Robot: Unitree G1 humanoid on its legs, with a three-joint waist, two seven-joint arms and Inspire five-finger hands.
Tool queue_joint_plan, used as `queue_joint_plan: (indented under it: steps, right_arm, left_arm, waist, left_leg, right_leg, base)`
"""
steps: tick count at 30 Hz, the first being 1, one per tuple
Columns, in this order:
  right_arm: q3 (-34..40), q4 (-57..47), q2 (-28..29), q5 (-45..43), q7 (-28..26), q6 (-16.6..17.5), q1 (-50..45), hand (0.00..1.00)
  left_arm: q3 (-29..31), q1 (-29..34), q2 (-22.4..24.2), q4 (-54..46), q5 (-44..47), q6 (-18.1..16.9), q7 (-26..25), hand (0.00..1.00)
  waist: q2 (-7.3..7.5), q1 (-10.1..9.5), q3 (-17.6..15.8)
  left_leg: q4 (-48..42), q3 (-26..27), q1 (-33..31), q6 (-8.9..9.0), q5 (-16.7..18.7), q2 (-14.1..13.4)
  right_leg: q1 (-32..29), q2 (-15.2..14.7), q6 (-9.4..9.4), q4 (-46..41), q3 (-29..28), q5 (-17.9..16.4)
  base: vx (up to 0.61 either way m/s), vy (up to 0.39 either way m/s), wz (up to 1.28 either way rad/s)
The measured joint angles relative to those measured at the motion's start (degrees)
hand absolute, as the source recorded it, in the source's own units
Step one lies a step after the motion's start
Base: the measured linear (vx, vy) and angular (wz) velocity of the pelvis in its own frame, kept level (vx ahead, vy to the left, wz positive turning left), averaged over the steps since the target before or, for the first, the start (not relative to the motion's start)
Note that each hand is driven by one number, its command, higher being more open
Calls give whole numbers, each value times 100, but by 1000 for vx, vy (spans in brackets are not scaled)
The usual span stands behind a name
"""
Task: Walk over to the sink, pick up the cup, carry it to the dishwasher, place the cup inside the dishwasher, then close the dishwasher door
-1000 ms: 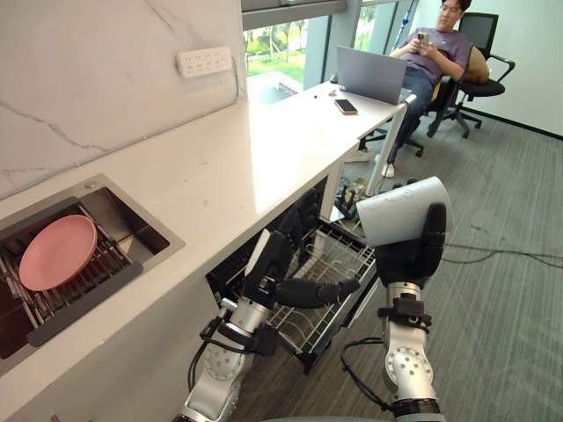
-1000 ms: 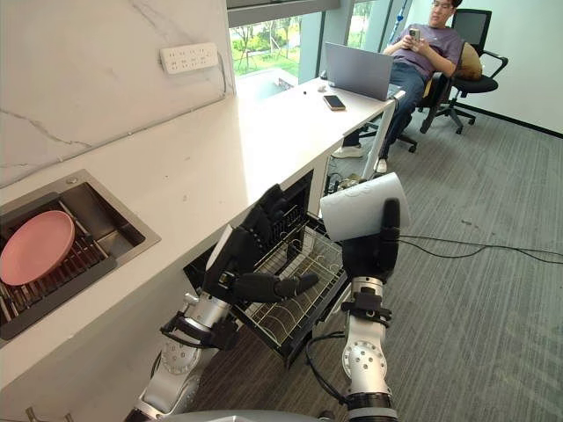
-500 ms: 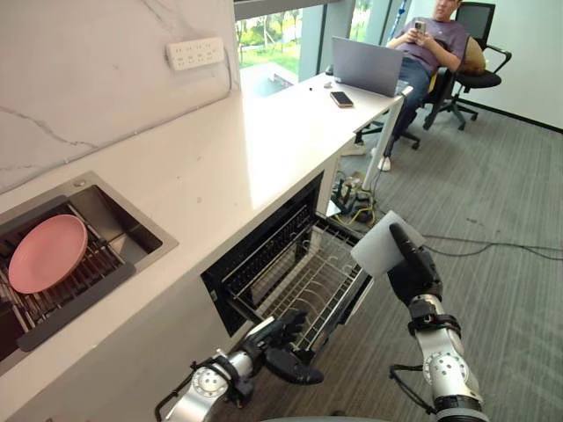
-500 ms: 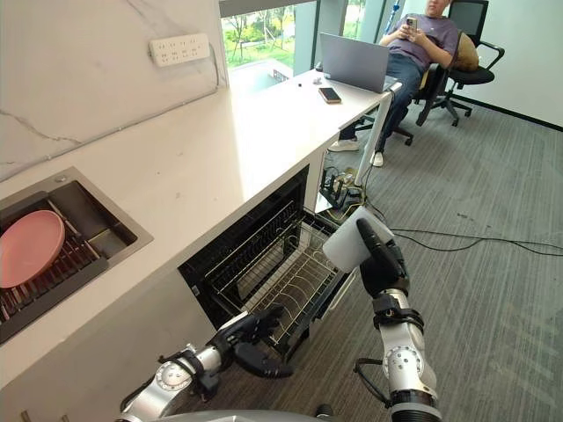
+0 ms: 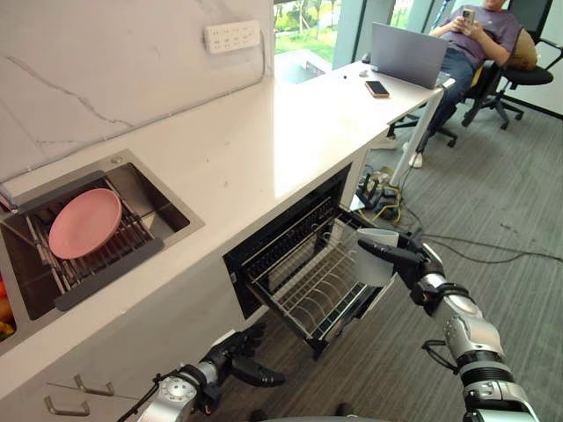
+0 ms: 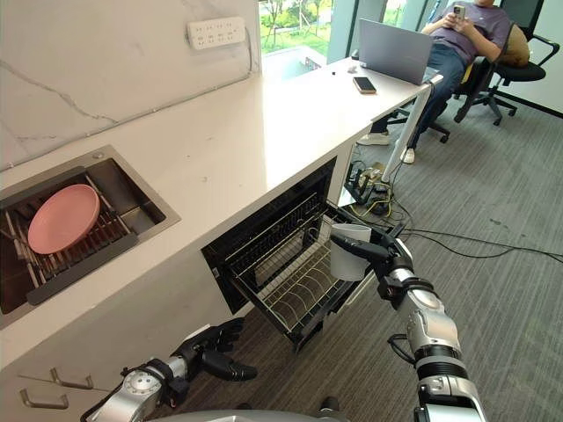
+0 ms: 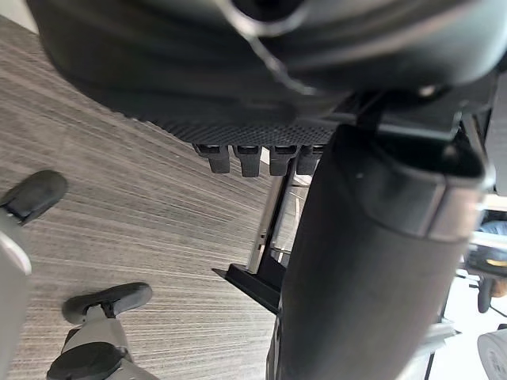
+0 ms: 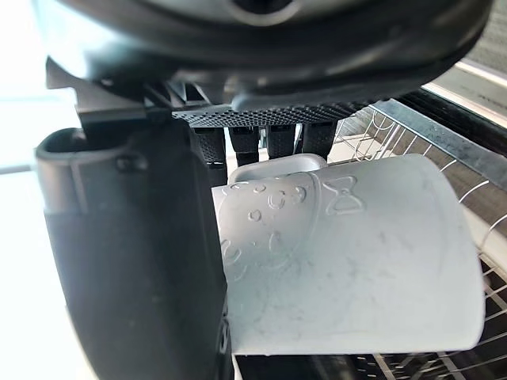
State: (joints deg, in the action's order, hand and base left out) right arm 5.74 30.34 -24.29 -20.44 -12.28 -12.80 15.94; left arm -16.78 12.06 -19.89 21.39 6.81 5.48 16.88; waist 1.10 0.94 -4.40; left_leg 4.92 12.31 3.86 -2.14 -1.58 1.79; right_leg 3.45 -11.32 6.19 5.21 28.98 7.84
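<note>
White and embossed, the cup (image 6: 348,251) is held in the right robot hand (image 6: 387,259), mouth upward, with thumb and fingers wrapped round its wall. The right wrist view shows the cup pinched between them. The cup hangs at the outer corner of the wire rack (image 5: 308,281), which is pulled out of the dishwasher (image 5: 264,251) under the table (image 5: 264,149); whether it touches the wires I cannot tell. The rack's upright wire tines stand just beside and below it. The left robot hand (image 5: 236,356) hangs low near the floor in front of the cabinet, fingers relaxed and holding nothing. Further left, a pink plate (image 5: 84,222) lies on a dark grid in the sink (image 5: 167,189). At the table's far end are a laptop (image 5: 407,54) and a phone (image 5: 376,88), with a seated person (image 5: 479,26) beyond them.
</note>
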Motion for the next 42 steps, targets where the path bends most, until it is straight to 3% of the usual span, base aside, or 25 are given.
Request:
queue_joint_plan:
  steps: [4, 6, 9, 11, 15, 19, 24, 33, 38, 42]
  right_arm:
    - [-223, 435, -96, 676, -307, -216, 427, 0]
    - [-266, 508, -99, 923, -418, -277, 438, 0]
    - [-327, 817, -98, 1167, -443, -299, 438, 0]
    - [-462, 959, -98, 1214, -460, -300, 482, 0]
    - [-686, 1491, -93, 1439, -586, -293, 899, 0]
    - [-747, 2055, -91, 1777, -655, -264, 1321, 0]
    - [-747, 2560, -42, 1788, -508, -151, 1689, 0]
    - [-719, 3212, -58, 1753, 1, 112, 3000, 0]
    - [-719, 3245, -167, 1710, 127, 126, 3592, 0]
    - [-719, 3415, -260, 1705, 252, 122, 3892, 0]
  left_arm:
    - [259, 115, 408, 406, -249, -458, -1003, 100]
    - [889, 238, 824, 406, -123, -1102, -1748, 100]
    - [1388, 248, 1036, 583, -401, -1807, -2421, 100]
    - [1525, 281, 1017, 766, -738, -1980, -2624, 100]
    - [1520, 326, 973, 1300, -1257, -2020, -2763, 100]
    - [1500, 433, 1046, 1609, -1296, -2022, -2758, 100]
    - [1523, 316, 1032, 1708, -1292, -2132, -2764, 100]
    - [1511, -507, 888, 1638, -1172, -2374, -2758, 100]
    - [1453, -720, 753, 1474, -973, -2446, -2772, 100]
    - [1410, -863, 691, 1451, -792, -2470, -2821, 100]
  waist:
    - [0, -118, -54]
    - [18, -206, -156]
    - [25, -399, -181]
    - [35, -488, -188]
    - [69, -554, -318]
    - [181, -703, -445]
    - [203, -884, -649]
    - [300, -1121, -1609]
    - [296, -1243, -1999]
    - [260, -1322, -2057]
  left_leg:
    - [-1, -151, -40, -21, -55, 11]
    - [-1, -324, -43, -33, -90, 35]
    - [0, -488, -87, -43, -128, 54]
    - [0, -549, -124, -44, -147, 61]
    - [1, -644, -190, -42, -188, 92]
    - [1, -711, -378, -12, -228, 95]
    - [1, -846, -598, -60, -336, 104]
    - [-127, -1130, -1198, -68, -503, 94]
    - [-339, -1164, -1511, -31, -471, 58]
    - [-485, -1234, -1774, -4, -449, 18]
  right_leg:
    - [53, -7, 1, 1, 158, -1]
    - [139, -24, 12, 2, 329, -10]
    - [195, -38, 24, 2, 482, -20]
    - [192, -43, 33, 2, 542, -27]
    - [177, -66, 35, 2, 609, -29]
    - [37, -63, 28, 1, 664, -26]
    - [-111, -54, 12, -26, 757, -15]
    - [-502, -24, -66, -34, 704, 44]
    - [-691, 9, -105, -38, 658, 74]
    - [-868, 33, -112, -106, 600, 79]
  base:
    - [17, -1, 21]
    - [12, -2, 34]
    - [5, -2, 35]
    - [12, -6, 18]
    - [-2, -5, 14]
    - [-5, -7, 10]
    - [31, -14, 13]
    - [30, -23, 17]
    - [23, -22, 7]
    - [36, -23, 8]
